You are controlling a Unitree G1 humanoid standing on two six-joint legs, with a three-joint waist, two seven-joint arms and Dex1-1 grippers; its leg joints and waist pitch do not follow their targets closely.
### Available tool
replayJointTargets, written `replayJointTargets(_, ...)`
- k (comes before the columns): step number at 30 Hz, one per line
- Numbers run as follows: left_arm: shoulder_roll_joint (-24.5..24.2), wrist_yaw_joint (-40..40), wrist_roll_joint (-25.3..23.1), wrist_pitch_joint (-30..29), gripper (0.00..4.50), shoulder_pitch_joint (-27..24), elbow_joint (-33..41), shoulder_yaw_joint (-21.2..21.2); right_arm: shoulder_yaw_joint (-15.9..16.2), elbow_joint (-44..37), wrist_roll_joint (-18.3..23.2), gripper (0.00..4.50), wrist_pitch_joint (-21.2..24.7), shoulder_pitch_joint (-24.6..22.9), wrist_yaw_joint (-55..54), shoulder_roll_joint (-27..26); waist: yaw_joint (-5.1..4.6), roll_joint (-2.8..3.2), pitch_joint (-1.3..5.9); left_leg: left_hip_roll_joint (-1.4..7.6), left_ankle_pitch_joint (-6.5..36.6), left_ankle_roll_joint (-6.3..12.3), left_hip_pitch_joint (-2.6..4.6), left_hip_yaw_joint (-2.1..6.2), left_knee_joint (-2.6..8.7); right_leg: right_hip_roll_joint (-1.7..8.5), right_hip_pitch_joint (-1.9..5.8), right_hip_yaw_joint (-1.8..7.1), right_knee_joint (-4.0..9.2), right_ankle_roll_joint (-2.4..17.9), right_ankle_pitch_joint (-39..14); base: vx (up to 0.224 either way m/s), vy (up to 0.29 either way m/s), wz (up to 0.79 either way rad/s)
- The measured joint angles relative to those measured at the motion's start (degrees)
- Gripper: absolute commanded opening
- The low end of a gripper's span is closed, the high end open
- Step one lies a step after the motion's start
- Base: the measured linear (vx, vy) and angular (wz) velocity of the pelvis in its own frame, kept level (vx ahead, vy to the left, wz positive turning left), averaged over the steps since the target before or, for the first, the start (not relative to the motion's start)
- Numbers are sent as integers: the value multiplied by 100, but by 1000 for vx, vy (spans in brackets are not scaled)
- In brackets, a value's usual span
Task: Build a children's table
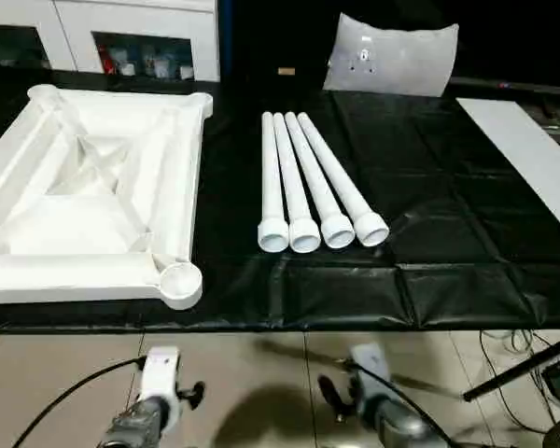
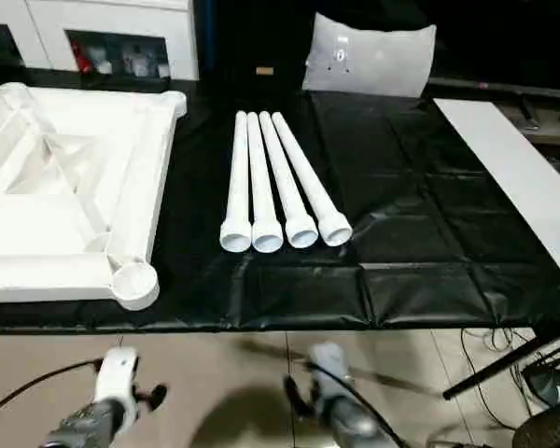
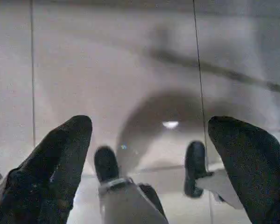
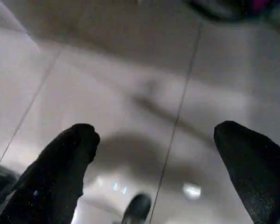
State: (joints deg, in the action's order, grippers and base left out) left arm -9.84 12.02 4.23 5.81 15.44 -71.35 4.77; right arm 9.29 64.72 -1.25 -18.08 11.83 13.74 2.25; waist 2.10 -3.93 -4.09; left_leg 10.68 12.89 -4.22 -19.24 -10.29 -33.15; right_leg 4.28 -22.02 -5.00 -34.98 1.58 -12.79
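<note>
The children's table lies in parts on a black-covered work table. Its square white top (image 1: 84, 187) rests upside down at the left, ribs up, with a round corner socket (image 1: 180, 280) near the front edge. Several long white legs (image 1: 308, 187) lie side by side in the middle, wide ends toward me. Both arms hang below the table's front edge, over the tiled floor. My left gripper (image 3: 149, 140) is open with nothing in it, and my right gripper (image 4: 156, 140) is open too, holding nothing.
A white cabinet (image 1: 131, 28) stands at the back left. A pale plastic bag (image 1: 392, 56) lies at the back centre. A flat white board (image 1: 532, 159) runs along the right side. Cables and a black stand leg (image 1: 523, 364) lie on the floor at the right.
</note>
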Motion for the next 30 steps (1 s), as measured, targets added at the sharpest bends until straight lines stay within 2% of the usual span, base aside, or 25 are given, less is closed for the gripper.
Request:
replayJointTargets(2, -12, -35, -250, 194, 446, -179, 274, -246, 25, -101, -56, 450, -123, -126, 277, 52, 1, 23, -15, 0, 3, 4, -13, 0, 1, 0, 0, 0, 5, -2, -2, 0, 0, 0)
replayJointTargets(5, 92, 501, -142, 322, 446, -673, 911, -247, -67, -257, 110, 450, -497, -439, 749, 42, 0, 75, -68, -1, 7, 10, -27, -1, 2, 1, -6, 0, 16, -2, -3, 0, 0, 0)
replayJointTargets(9, 151, 963, -61, 680, 446, -1158, 1615, -432, -79, -370, 229, 450, -440, -603, 1226, 42, -16, 99, -115, 4, 6, 8, -67, -1, 1, -2, -42, 0, 9, -1, -2, 0, 0, 0)
replayJointTargets(12, 145, 1078, -82, 891, 446, -1339, 1935, -576, -43, -386, 268, 450, -206, -701, 1295, 87, -15, 102, -123, 4, -5, 25, -88, -3, 1, -3, -66, 0, 4, -1, -2, 0, 0, 0)
replayJointTargets(17, 152, 1028, -173, 658, 446, -1605, 2411, -613, -128, -364, 186, 450, -170, -752, 976, 108, -37, 37, -204, 9, -12, 35, -90, -15, 2, -3, -84, 4, 2, 1, -1, 0, 0, 0)
replayJointTargets(23, 143, 1007, -140, 416, 446, -1768, 3001, -574, -114, -395, -119, 450, -265, -645, 251, 194, -40, 51, -256, 8, -17, 44, -98, -34, 2, -4, -100, 21, -4, 4, 3, 0, 0, 0)
replayJointTargets(25, 137, 1020, -133, 412, 446, -1763, 3060, -574, -119, -463, -110, 450, -259, -619, 253, 198, -57, 44, -251, 13, -36, 85, -163, -44, -45, -6, -162, 22, -46, 11, 16, 0, 0, 0)
replayJointTargets(27, 132, 1039, -96, 407, 446, -1758, 3074, -574, -128, -633, -78, 450, -257, -591, 373, 185, -101, 36, -246, 17, -42, 199, -294, -41, -155, -2, -313, 23, -122, 32, 48, -26, 1, 0)
replayJointTargets(28, 128, 1066, -75, 394, 446, -1776, 3113, -578, -132, -714, -63, 450, -256, -599, 440, 178, -143, 36, -247, 20, -54, 240, -347, -37, -171, -2, -351, 15, -110, 34, 88, -53, 1, 0)
replayJointTargets(30, 113, 1097, -65, 344, 446, -1820, 3234, -579, -152, -818, -47, 450, -256, -652, 527, 175, -187, 37, -257, 30, -77, 277, -381, -39, -167, -2, -366, 0, -56, 57, 139, -99, 7, 1)
